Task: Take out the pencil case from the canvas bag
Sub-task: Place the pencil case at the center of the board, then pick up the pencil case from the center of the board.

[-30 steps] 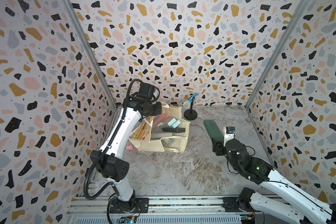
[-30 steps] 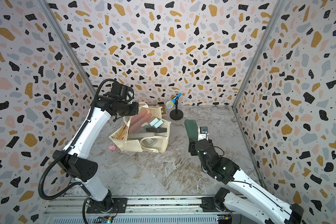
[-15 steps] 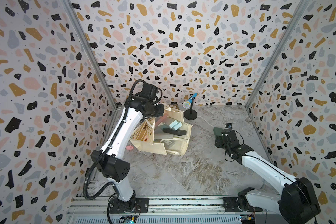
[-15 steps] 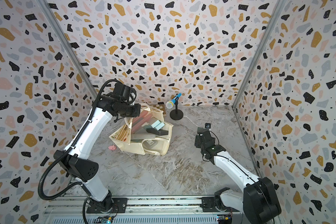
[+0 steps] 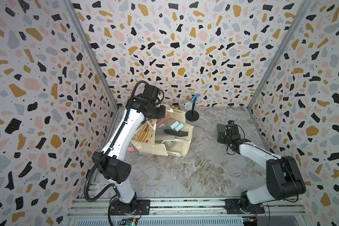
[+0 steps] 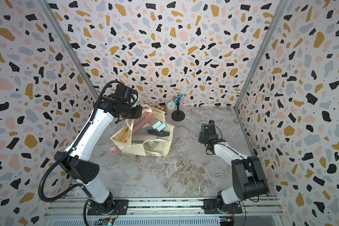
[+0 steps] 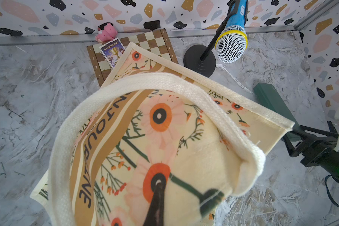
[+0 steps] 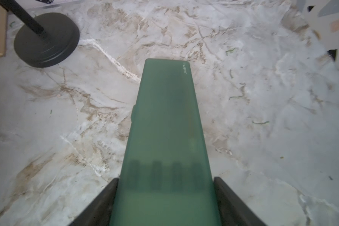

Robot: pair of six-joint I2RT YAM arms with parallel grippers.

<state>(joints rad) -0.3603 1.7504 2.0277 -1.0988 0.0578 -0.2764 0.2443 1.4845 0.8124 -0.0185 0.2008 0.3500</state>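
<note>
My right pincer point(image 8: 165, 179) straddles one end of the pencil case point(image 8: 164, 127), a long, smooth box of frosted dark-green plastic with rounded corners. It has a small white logo too fine to read. The black fingers point(image 8: 229, 197) hug both long sides; I cannot tell whether they press or have let go. In both top views the pencil case point(image 5: 220, 128) is at centre right over the grey-and-tan marbled table point(image 5: 184, 176), well apart from the canvas bag point(image 5: 176, 150) at centre. My left pincer point(image 5: 163, 114) is clenched on that bag's printed cloth. The coarse cream weave has orange flowers and a tan band lettered "JOUR" and "INE".
</note>
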